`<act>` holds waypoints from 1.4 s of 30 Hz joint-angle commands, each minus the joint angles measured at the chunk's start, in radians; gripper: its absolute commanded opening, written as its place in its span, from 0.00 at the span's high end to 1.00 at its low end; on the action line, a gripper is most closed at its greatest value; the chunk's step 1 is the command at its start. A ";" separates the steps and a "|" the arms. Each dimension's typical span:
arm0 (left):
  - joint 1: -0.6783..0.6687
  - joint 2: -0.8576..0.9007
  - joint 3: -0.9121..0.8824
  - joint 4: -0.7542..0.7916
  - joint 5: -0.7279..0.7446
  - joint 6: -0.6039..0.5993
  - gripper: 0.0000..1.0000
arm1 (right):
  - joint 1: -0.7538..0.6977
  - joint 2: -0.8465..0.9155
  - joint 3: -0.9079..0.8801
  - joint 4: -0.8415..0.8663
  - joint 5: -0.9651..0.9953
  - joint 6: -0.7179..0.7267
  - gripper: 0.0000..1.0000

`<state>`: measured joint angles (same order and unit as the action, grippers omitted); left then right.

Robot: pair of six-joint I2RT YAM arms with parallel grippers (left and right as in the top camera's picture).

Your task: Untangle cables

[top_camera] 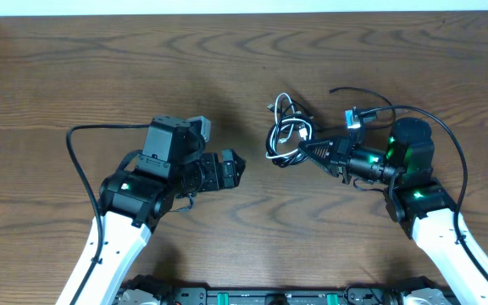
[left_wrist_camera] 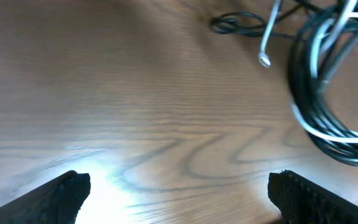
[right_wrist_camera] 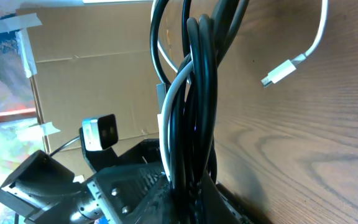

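Step in hand, by the look: first hold made, nothing teased free yet. All cables in one knotted bundle, black loops w/ a white one threaded through, just off table centre toward 2 o'clock in overhead view. Clamped tight on the bundle's 4 o'clock edge: right gripper. From right wrist cam, black strands running straight out of the closed fingers, white plug clear of the bundle at 2 o'clock. Spread to full width, empty: left gripper, near the bundle's 8 o'clock side, not touching.

Next, prob.: reach w/ left toward 2 o'clock, close on one loose loop or plug end (pref. the white) and draw it out, right as anchor.

Pose: right arm in from 4 o'clock, wrist levelled at the bundle. Left arm up from 7 o'clock, wrist turned to 3 o'clock, aimed at the bundle.
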<state>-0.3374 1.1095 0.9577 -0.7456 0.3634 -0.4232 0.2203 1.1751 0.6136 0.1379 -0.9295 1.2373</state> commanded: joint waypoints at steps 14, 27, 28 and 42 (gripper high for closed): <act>-0.140 -0.019 -0.003 0.006 -0.063 0.068 0.02 | 0.004 -0.004 0.018 -0.027 -0.031 -0.100 0.99; -0.148 -0.004 -0.003 0.188 -0.068 0.056 0.02 | 0.004 -0.004 0.018 -0.095 -0.031 -0.102 0.99; -0.148 0.003 -0.003 0.188 -0.071 0.056 0.02 | 0.004 -0.004 0.018 -0.101 -0.032 -0.102 0.99; -0.148 0.052 -0.003 0.256 -0.147 0.056 0.02 | 0.004 -0.004 0.018 -0.135 -0.079 -0.432 0.99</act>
<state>-0.4831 1.1641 0.9577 -0.5007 0.2359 -0.3763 0.2203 1.1751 0.6140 -0.0002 -0.9771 0.9447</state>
